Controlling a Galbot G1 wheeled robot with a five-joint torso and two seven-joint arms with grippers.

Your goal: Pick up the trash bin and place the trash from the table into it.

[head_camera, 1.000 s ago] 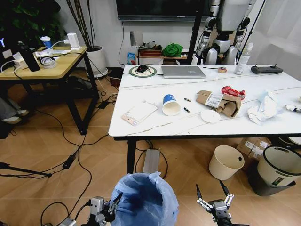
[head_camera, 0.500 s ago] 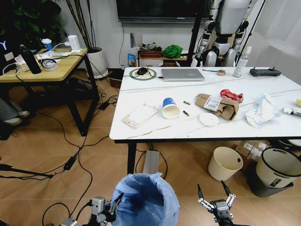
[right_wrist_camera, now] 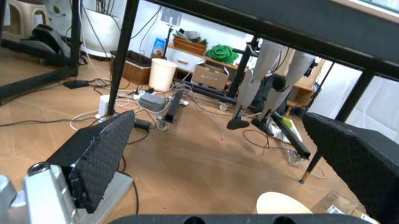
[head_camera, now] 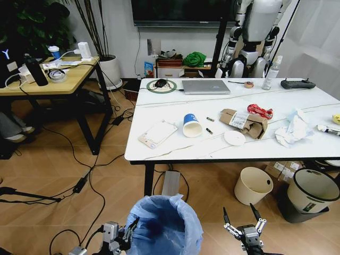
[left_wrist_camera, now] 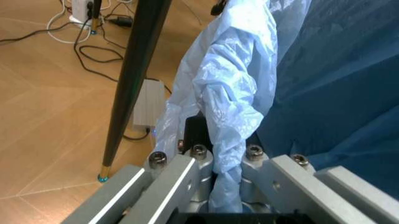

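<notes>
The trash bin [head_camera: 166, 226], lined with a crinkly light-blue bag, hangs low in front of me, and my left gripper [head_camera: 129, 229] is shut on its rim. In the left wrist view the left gripper [left_wrist_camera: 224, 156] pinches the bag [left_wrist_camera: 237, 88] at the bin's edge. My right gripper [head_camera: 237, 213] stands open beside the bin with nothing between its black pads [right_wrist_camera: 100, 151]. Ahead, the table [head_camera: 175, 150] carries trash: a blue-white paper cup [head_camera: 192, 125], a torn cardboard box [head_camera: 241, 121], a red wrapper [head_camera: 260, 111], a white lid [head_camera: 234, 138], tissues [head_camera: 291, 129] and a pink-white packet [head_camera: 158, 133].
A cream bucket [head_camera: 254, 185] and a grey-black bin [head_camera: 311, 194] stand under the table's right side. A laptop [head_camera: 206, 86] and a black controller [head_camera: 296, 84] lie at the table's far edge. A wooden desk [head_camera: 48, 74] is at the left, with cables [head_camera: 85, 175] across the floor.
The whole picture has shifted a little, so the camera has moved relative to the table. The bin and both grippers keep their places in the view.
</notes>
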